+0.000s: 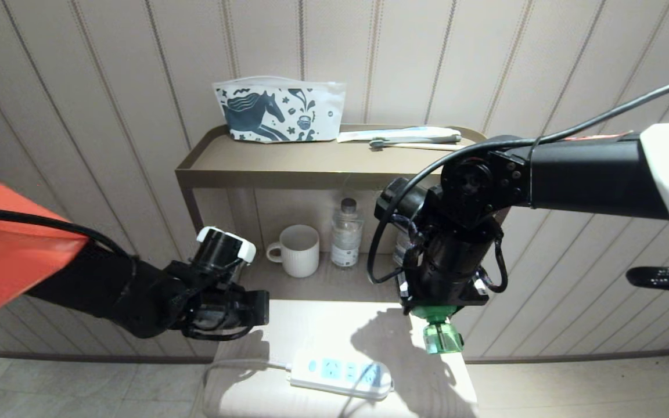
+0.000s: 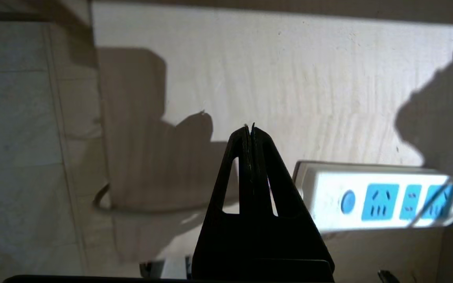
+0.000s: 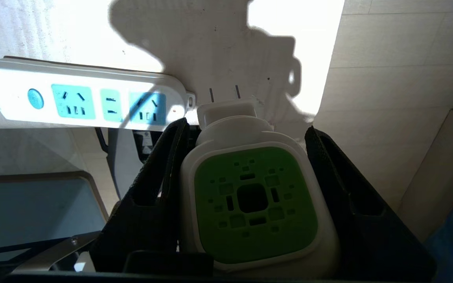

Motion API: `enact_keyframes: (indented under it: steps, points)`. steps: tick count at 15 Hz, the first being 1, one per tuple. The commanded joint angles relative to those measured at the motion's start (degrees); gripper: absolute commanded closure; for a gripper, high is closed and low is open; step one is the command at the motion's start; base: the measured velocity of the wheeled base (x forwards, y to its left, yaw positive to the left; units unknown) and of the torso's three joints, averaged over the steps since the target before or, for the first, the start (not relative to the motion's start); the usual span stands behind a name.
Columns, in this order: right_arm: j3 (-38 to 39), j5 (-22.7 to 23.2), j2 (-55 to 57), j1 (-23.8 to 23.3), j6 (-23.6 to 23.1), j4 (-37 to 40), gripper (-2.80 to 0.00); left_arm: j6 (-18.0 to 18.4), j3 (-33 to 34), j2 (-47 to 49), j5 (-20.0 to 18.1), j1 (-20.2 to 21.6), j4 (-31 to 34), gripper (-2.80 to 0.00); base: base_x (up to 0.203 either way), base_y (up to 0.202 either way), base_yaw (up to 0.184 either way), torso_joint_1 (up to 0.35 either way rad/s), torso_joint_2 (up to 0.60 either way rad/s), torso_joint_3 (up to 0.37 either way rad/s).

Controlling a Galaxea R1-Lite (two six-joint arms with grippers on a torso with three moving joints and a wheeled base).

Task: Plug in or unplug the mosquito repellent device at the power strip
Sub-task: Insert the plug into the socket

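Left gripper [image 2: 250,135]: fingers pressed together, empty, over the table's left edge. Power strip [image 1: 341,376] lies flat near the table's front edge; looks light, so it would likely slide or lift under a plug's push. Right gripper [image 3: 250,157] clamps the mosquito repellent device [image 3: 255,202] by its rigid white head, prongs free, above the right edge. Liquid bottle hangs below: keep the hold on the head.

The power strip [image 3: 89,96] was white with light-blue socket faces; the mosquito repellent device [image 3: 254,204] white with a green perforated centre; the pouch [image 1: 279,110] white with a dark-blue horse print.
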Motion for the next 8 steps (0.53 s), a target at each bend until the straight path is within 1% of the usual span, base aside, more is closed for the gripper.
enact_keyframes:
  steps: [1,3,4,6,7,8]
  points:
    - [1.0,0.0,-0.7,0.1,0.2,0.3,0.0,-0.2,3.3,-12.3,0.4,0.3,2.3,0.0,0.0,0.0,0.0,0.0,0.0,0.0]
    - [1.3,-0.1,-1.1,0.3,0.4,0.3,0.0,-0.5,6.6,-23.7,2.1,1.0,7.9,0.0,0.0,0.0,0.0,0.0,0.0,0.0]
    - [1.4,-0.1,-1.7,0.6,0.7,0.4,0.0,-1.0,8.1,-29.8,3.5,1.5,11.9,0.0,0.0,0.0,0.0,0.0,0.0,0.0]
    - [2.3,0.1,-2.5,1.2,1.0,0.4,0.0,-2.3,10.9,-39.9,6.4,4.7,19.7,0.0,0.0,0.0,0.0,0.0,0.0,0.0]
    - [2.5,0.2,-2.5,1.3,1.1,0.4,0.0,-2.6,12.5,-44.1,7.3,6.8,22.8,0.0,0.0,0.0,0.0,0.0,0.0,0.0]
    - [3.1,0.6,-2.6,1.3,1.3,0.4,0.0,-2.6,14.6,-48.5,8.0,8.1,24.7,0.0,0.0,0.0,0.0,0.0,0.0,0.0]
